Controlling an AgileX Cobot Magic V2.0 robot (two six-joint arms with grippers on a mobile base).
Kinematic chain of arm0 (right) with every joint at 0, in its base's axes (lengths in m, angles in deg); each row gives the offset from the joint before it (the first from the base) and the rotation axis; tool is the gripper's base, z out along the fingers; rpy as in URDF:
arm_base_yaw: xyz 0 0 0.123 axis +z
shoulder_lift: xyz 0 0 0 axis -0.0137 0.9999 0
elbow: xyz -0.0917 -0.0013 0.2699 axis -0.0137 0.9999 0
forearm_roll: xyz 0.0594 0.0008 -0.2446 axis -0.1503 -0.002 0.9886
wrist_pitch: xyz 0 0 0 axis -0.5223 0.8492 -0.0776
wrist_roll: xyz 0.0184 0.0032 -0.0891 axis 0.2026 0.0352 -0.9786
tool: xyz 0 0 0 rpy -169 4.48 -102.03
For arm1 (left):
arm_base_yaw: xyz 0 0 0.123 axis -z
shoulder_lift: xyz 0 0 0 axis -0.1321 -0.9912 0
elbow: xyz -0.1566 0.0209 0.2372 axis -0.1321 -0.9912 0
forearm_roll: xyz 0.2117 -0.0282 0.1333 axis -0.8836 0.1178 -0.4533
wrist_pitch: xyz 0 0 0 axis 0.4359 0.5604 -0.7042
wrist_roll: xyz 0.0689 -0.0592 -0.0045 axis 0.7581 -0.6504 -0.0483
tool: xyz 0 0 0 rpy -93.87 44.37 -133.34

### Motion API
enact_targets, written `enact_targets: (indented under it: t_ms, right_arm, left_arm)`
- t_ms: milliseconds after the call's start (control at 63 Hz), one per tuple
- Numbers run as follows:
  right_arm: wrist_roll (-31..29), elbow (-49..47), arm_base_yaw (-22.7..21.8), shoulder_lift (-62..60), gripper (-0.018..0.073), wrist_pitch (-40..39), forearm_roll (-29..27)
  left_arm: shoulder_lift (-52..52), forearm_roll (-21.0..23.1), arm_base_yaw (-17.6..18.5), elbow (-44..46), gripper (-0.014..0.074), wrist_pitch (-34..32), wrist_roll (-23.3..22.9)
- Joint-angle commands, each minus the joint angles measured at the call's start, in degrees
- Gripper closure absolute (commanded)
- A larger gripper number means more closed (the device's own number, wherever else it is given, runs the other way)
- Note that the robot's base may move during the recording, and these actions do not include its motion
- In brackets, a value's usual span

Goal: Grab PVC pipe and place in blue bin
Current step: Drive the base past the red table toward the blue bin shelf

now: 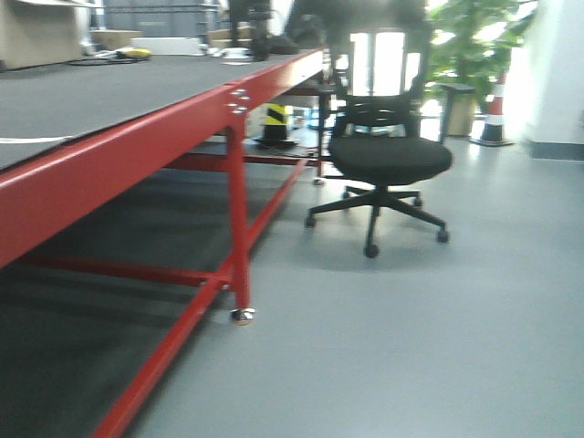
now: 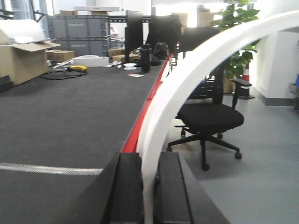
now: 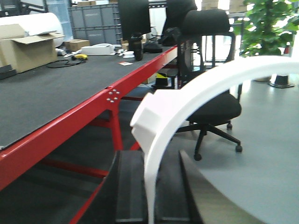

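Observation:
In the left wrist view a white curved PVC pipe (image 2: 184, 70) rises from between the black fingers and arcs up to the right. My left gripper (image 2: 149, 158) is shut on its lower end. The right wrist view shows a second white curved PVC pipe (image 3: 187, 91), with a flat cut end at its left, pinched in my right gripper (image 3: 152, 154). Both grippers hang beside the table's red edge, above the floor. The blue bin is out of view. The front view shows neither gripper and no pipe.
A long red-framed table (image 1: 233, 100) with a dark top runs along the left. A black office chair (image 1: 388, 160) stands on the grey floor to the right. Cardboard boxes (image 2: 23, 58), grey crates (image 2: 79, 35) and a monitor (image 3: 133, 18) sit at the table's far end. A plant (image 1: 465, 46) and a striped cone (image 1: 494, 114) stand beyond.

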Motion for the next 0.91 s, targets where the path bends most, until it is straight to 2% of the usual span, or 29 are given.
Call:
enact_targets:
  t_ms: [0, 889]
  right_arm:
    - [-0.2, -0.1, 0.0, -0.3, 0.0727, -0.9, 0.5]
    - [-0.2, -0.1, 0.0, -0.4, 0.0727, -1.2, 0.5]
  left_arm:
    - [0.3, -0.2, 0.2, 0.3, 0.0707, -1.6, 0.0]
    - [0.3, -0.2, 0.2, 0.3, 0.0707, -1.6, 0.0]
